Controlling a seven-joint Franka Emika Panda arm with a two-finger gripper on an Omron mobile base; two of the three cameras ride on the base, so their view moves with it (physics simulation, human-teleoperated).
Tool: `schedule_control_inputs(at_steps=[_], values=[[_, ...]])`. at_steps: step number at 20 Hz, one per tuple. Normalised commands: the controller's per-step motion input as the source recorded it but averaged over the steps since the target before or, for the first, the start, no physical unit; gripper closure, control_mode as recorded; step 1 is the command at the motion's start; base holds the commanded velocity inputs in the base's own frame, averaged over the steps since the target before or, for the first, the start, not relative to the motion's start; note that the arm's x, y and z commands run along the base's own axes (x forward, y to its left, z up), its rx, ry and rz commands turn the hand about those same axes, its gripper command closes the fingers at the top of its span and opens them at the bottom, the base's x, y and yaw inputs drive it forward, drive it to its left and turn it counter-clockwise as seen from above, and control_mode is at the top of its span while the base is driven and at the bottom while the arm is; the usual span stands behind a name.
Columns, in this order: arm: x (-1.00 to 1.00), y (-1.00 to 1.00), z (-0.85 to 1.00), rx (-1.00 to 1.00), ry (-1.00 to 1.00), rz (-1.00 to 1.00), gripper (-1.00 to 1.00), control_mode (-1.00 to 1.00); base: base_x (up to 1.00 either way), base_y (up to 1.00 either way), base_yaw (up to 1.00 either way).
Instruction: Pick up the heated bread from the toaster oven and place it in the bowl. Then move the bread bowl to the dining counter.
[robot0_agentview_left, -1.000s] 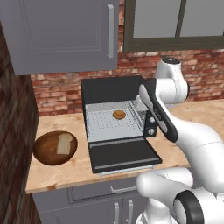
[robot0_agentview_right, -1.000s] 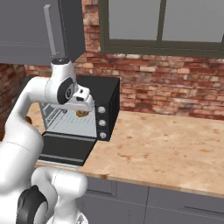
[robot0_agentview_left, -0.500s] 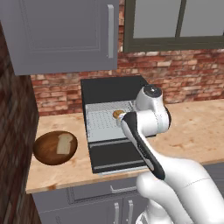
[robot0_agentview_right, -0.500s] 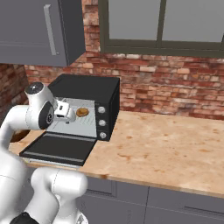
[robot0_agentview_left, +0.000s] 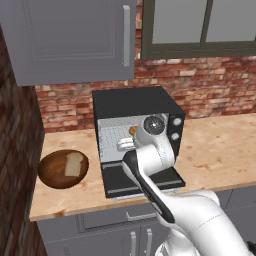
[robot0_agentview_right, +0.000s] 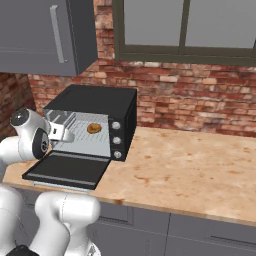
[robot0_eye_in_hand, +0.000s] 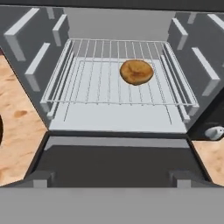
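**Bread not yet picked up; all steps remain**

The toaster oven (robot0_agentview_left: 137, 132) stands with its door dropped open, and the heated bread (robot0_eye_in_hand: 136, 71) lies on the wire rack (robot0_eye_in_hand: 118, 74), toward the far right of it. The gripper (robot0_agentview_right: 62, 133) hangs in front of the open mouth, above the door, well short of the bun; its fingers are wide apart. The bowl (robot0_agentview_left: 55, 175) sits on the counter left of the oven, holding a pale bread slice (robot0_agentview_left: 74, 164). Nothing is done yet: reaching in, grasping, dropping the bun in the bowl, and carrying the bowl to the dining counter all remain.
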Motion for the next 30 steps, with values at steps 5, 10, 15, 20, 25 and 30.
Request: schedule_control_inputs(at_steps=[5, 10, 15, 20, 25, 30], values=[[0.40, 0.00, 0.00, 0.00, 0.00, 0.00, -1.00, -1.00, 0.00, 0.00, 0.00], [0.48, 0.01, -0.05, 0.00, 0.00, 0.00, -1.00, -1.00, 0.00, 0.00, 0.00], [0.43, 0.02, -0.32, 0.00, -0.04, 0.00, -1.00, -1.00, 0.00, 0.00, 0.00], [0.36, 0.00, -0.22, 0.00, -0.05, 0.00, -1.00, -1.00, 0.00, 0.00, 0.00], [0.21, 0.00, -0.07, 0.00, -0.01, 0.00, -1.00, -1.00, 0.00, 0.00, 0.00], [0.23, 0.00, -0.02, 0.00, 0.00, 0.00, -1.00, -1.00, 0.00, 0.00, 0.00]])
